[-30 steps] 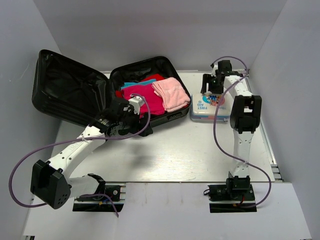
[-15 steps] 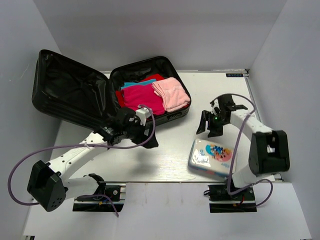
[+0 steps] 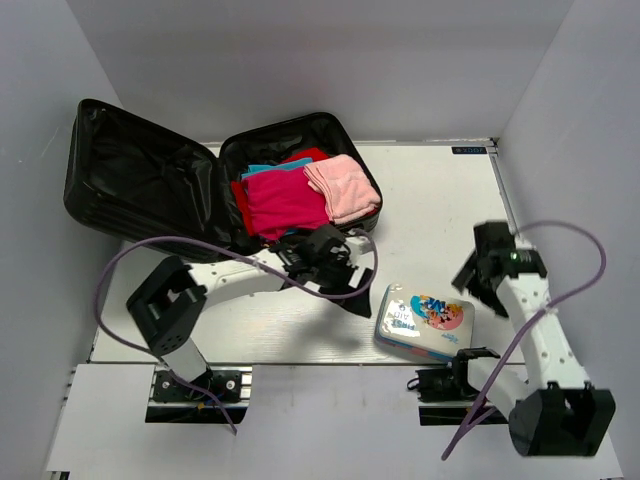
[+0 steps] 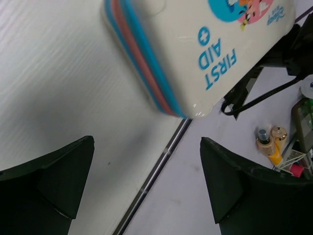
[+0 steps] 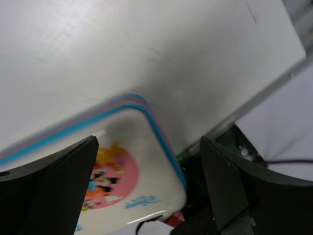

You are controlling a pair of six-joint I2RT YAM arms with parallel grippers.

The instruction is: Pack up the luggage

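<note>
Now, both hands spread wide, empty: left hand (image 4: pixel 146 141) beside first-aid tin's (image 3: pixel 424 320) left end, right hand (image 5: pixel 149 139) by its right; luggage (image 3: pixel 140 185) open far-left on surface (image 3: pixel 440 200), beyond left hand.

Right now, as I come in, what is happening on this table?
A robot is packing an open suitcase, which already holds folded clothes. A first-aid tin lies on the table near the front edge, outside the suitcase. The left gripper and the right gripper are both open, one on each side of the tin. Neither holds anything.
</note>
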